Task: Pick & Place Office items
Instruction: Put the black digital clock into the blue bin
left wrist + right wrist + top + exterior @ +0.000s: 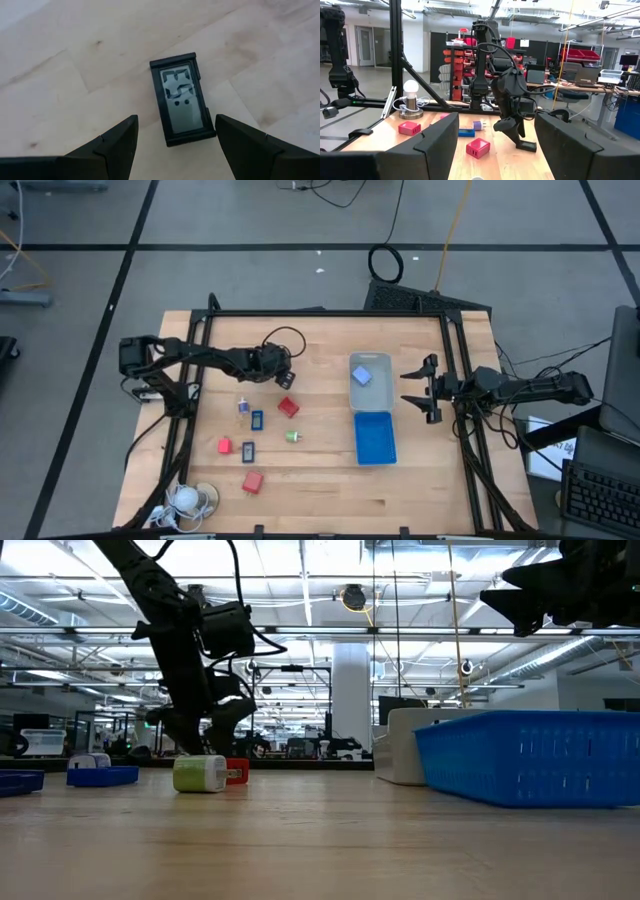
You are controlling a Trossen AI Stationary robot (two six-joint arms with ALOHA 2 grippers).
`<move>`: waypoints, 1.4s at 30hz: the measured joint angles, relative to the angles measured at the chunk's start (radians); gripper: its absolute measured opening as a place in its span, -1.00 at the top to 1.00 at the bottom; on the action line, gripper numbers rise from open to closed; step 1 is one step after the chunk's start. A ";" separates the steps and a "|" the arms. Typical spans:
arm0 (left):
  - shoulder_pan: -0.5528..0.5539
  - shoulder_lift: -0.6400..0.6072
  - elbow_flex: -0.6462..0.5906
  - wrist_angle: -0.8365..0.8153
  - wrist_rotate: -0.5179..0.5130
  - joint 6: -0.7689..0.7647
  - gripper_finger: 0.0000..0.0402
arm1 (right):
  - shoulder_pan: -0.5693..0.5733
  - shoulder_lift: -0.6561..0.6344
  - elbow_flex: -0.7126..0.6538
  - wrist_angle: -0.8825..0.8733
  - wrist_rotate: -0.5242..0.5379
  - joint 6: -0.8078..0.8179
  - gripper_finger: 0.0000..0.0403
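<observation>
A black rectangular piece with a grey face (181, 100) lies flat on the wooden table. My left gripper (175, 137) is open just above it, one finger on each side, touching nothing; it also shows in the high view (283, 372). Nearby lie a red block (288, 407), two blue-and-black pieces (256, 420) (248, 451), a green bit (292, 436) and two more red blocks (224, 445) (252, 481). A light-blue cube (362, 376) sits in the clear tray (368, 395). My right gripper (425, 388) is open and empty, raised to the right of the trays.
The blue tray (375, 438) stands just in front of the clear tray, right of the table's middle. A white round coiled-cord thing (190, 498) sits at the near left corner. A small white-and-purple item (243, 408) lies among the pieces. Black frame rails run along the table's sides.
</observation>
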 joint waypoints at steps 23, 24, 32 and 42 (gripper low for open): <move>-0.039 0.100 0.003 0.064 -0.048 -0.101 -0.29 | -0.002 0.002 0.001 0.004 0.001 0.004 -0.25; -0.039 0.100 0.002 0.064 -0.048 -0.099 -0.24 | -0.002 0.002 0.001 0.004 0.001 0.004 -0.25; -0.039 0.101 0.001 0.061 -0.050 -0.064 0.23 | -0.002 0.002 0.001 0.003 0.001 0.007 -0.25; -0.058 0.100 0.000 0.095 -0.090 0.123 0.07 | -0.002 0.002 0.001 0.001 0.001 0.007 -0.25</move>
